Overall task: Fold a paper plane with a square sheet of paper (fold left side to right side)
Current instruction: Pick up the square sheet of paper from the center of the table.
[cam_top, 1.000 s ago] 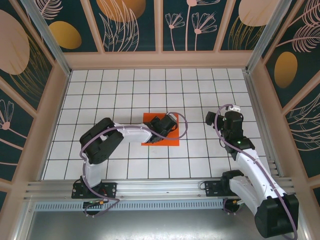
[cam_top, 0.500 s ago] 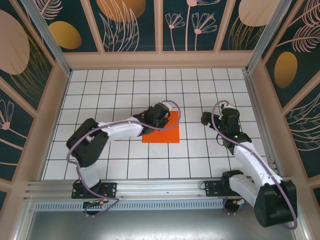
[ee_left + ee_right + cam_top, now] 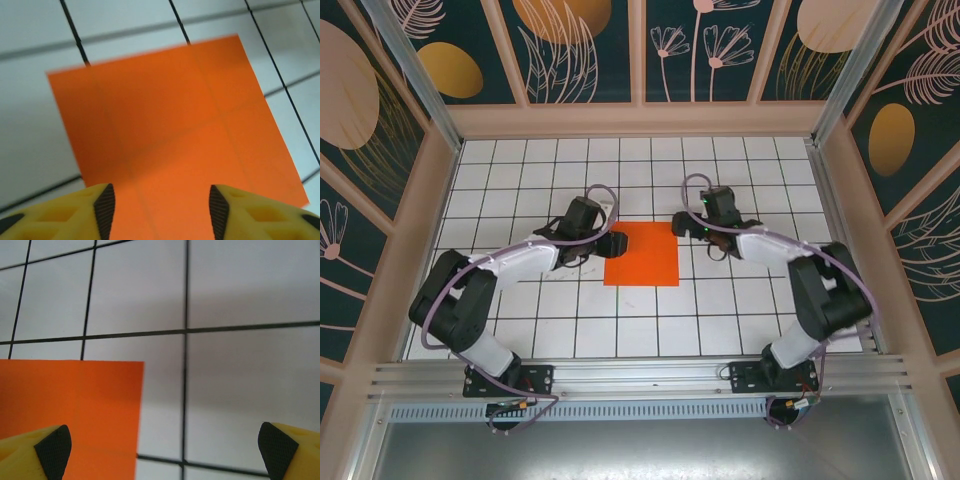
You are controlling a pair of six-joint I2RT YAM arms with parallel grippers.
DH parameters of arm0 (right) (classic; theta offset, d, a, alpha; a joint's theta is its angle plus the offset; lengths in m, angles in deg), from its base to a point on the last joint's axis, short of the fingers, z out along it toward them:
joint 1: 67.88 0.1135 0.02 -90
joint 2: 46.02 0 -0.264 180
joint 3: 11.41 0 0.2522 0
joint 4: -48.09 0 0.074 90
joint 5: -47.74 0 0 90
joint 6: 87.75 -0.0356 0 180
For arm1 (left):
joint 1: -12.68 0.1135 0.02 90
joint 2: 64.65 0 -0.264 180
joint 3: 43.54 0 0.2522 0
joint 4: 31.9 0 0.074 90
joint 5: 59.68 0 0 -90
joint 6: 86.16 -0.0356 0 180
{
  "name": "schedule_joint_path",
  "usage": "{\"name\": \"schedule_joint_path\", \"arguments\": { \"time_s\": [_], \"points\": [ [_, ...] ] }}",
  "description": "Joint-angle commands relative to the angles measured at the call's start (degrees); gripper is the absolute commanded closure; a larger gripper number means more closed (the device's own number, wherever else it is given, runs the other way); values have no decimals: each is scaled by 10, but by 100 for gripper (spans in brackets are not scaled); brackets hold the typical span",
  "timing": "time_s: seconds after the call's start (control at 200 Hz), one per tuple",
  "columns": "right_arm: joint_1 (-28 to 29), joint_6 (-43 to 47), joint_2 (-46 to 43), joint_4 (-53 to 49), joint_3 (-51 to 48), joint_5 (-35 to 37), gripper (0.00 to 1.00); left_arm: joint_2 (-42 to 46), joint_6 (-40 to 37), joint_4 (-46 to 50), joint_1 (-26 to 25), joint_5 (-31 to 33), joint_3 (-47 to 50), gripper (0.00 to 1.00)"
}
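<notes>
Well, the paper [image 3: 641, 256] lies flat on the table [image 3: 520, 180], an orange square about two tiles wide each way, near the middle of the grid and between the two grippers. Seen from the left wrist, faint tile lines show through it, and no part of it is lifted or folded over.

The left gripper [image 3: 612, 244] sits at the paper's left edge, its arm reaching in from the left side of the table. In its own camera the two yellow fingers with black pads [image 3: 104, 209] stand partway apart, low over the near edge of the sheet, with orange showing in the gap between them. Nothing is pinched. Whether the tips touch the paper I cannot tell.

The right gripper [image 3: 682, 225] is just beside the paper's far right corner. Its camera shows the jaws spread wide, one pad at each lower corner of the view, with nothing held. That corner of the sheet lies flat by the left-hand pad, with white tiles and black grid lines around it
</notes>
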Motion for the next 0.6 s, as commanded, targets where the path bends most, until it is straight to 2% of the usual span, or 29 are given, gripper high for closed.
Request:
{"name": "schedule_joint_path", "arguments": {
  "time_s": [0.0, 0.215, 0.596],
  "points": [
    [17, 10, 56, -6, 60, -11, 1, -11, 45, -15, 4, -71, 18, 50],
    [39, 20, 131, -29, 129, -11, 1, -18, 64, -17, 5, -72, 52, 53],
    [83, 20, 164, -59, 139, -8, 2, -47, 66, -17, 5, -56, 72, 58]
  ]
}}
